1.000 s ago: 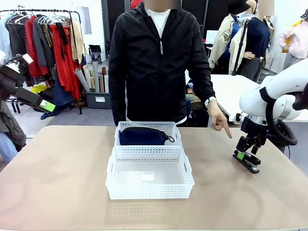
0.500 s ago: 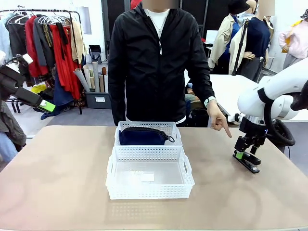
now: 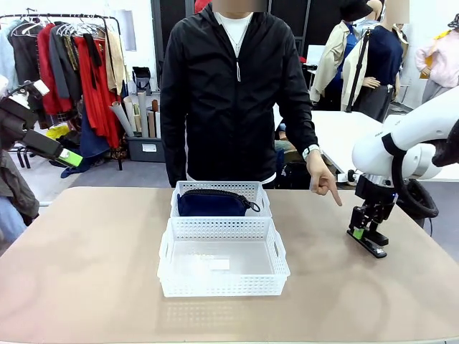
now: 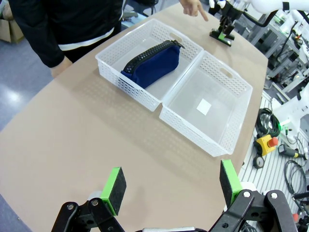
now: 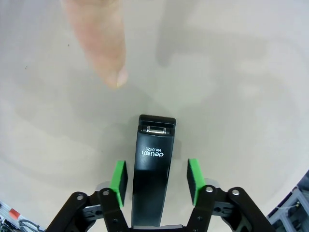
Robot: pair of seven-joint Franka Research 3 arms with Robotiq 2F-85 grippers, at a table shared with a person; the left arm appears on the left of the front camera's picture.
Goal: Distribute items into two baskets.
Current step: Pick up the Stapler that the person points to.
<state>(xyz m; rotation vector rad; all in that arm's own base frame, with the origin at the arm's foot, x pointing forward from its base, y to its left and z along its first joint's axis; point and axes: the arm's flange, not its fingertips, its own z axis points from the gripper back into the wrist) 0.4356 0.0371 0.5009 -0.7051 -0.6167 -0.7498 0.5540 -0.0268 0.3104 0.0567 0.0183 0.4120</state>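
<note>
Right hand (image 5: pixel 156 181) unclenched astride stapler (image 5: pixel 155 145), left hand (image 4: pixel 172 183) released, pouch (image 3: pixel 211 204) in far basket (image 3: pixel 237 188)

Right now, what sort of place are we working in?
Probably a robot lab or test workshop, not a home: a clothes rack stands behind the shared table, and an emergency-stop button with loose cables sits beside it.
</note>
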